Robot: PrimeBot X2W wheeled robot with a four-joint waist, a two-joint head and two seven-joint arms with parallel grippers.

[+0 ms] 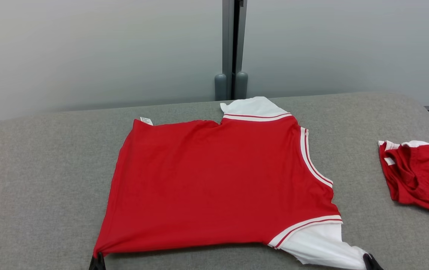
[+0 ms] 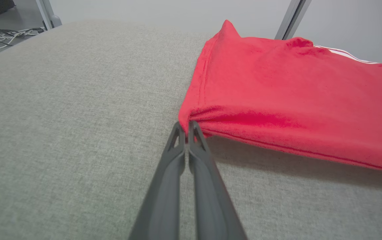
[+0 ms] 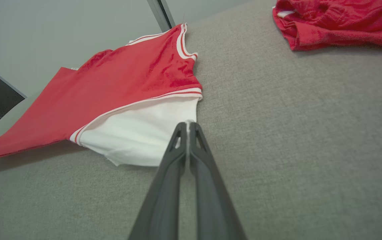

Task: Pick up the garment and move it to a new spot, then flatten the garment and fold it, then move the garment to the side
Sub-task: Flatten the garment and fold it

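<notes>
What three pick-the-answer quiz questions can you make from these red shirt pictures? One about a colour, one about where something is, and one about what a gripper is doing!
1. What colour are the sleeves of the flat shirt?
A blue
B white
C black

2. Where does the crumpled garment lie?
A on top of the flat shirt
B on the floor
C on the grey surface, at the robot's right, apart from the flat shirt

3. The left gripper is:
A wide open
B shut on the flat shirt's red corner
C shut on a cable

Answers:
1 B, white cloth shows beyond the striped trim.
2 C, bare grey shows between the two.
3 B, red fabric bunches where it pinches.
</notes>
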